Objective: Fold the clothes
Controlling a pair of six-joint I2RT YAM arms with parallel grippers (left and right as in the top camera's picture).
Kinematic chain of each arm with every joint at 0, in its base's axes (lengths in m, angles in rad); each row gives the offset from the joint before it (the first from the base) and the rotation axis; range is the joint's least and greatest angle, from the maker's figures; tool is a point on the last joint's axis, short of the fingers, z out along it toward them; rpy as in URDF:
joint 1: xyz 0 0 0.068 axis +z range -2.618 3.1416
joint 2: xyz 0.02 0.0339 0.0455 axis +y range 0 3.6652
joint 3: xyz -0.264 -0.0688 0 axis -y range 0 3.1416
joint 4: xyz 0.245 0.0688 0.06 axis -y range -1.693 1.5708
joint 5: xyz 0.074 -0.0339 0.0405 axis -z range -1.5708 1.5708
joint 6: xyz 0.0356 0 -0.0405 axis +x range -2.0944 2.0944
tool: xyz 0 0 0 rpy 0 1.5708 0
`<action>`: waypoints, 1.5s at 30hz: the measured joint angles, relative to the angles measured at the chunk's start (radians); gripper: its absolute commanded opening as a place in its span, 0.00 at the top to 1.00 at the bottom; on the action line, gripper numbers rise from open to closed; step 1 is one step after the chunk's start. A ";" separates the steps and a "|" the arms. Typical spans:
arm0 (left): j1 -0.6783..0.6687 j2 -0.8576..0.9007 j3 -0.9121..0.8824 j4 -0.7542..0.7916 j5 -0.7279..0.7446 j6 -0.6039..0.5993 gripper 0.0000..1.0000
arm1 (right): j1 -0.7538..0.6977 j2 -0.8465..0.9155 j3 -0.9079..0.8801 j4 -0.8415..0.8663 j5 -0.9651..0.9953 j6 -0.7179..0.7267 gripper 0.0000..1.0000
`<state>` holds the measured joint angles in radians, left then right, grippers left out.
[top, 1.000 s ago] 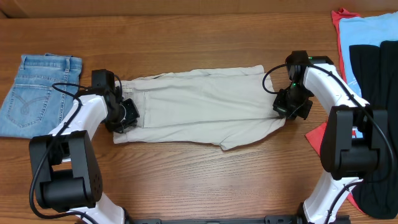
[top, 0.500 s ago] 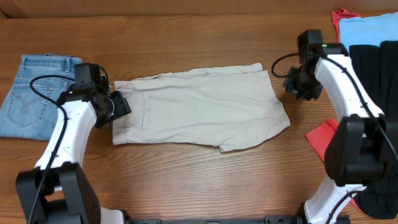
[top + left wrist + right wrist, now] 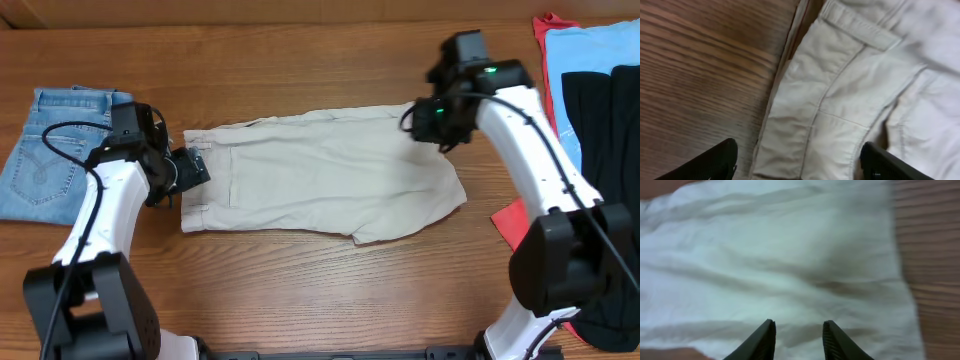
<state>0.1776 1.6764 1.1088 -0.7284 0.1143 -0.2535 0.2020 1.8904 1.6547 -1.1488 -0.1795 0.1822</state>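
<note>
**While Both Pincers Are Standing Open, the Khaki Shorts Are Lying Flat at Mid-Table**

While neither arm is holding anything, the beige shorts (image 3: pixel 320 175) are lying spread out across the middle of the table (image 3: pixel 300 60). Their waistband (image 3: pixel 805 115) is pointing toward the left edge and their leg hems toward the right edge. The cloth is lying mostly flat, with soft creases running along its length.

The left gripper (image 3: pixel 799 157) is hanging over the waistband end with its two fingers spread wide. Nothing is sitting between them, and a belt loop (image 3: pixel 860 30) is showing just beyond. Part of this gripper is reaching past the shorts' edge over bare wood.

The right gripper (image 3: pixel 799 335) is hovering over the hem end, at the shorts' corner nearest the table's far edge. Its jaws are standing partly apart with only a narrow gap, and no fabric is pinched in them. Its tips are not touching the cloth.

A denim-blue garment (image 3: pixel 60 150) is lying folded by the left edge, well apart from the shorts. Red (image 3: pixel 515 225), light-blue (image 3: pixel 590 55) and black (image 3: pixel 610 150) garments are lying heaped along the right edge.
</note>
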 measured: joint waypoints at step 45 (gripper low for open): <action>0.061 0.240 0.085 0.016 0.131 0.119 0.96 | 0.165 0.000 -0.079 0.134 -0.027 -0.020 0.60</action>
<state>0.2382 1.9167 1.1938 -0.7124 0.2451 -0.1349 0.3672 1.8904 1.5757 -1.0145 -0.2066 0.1619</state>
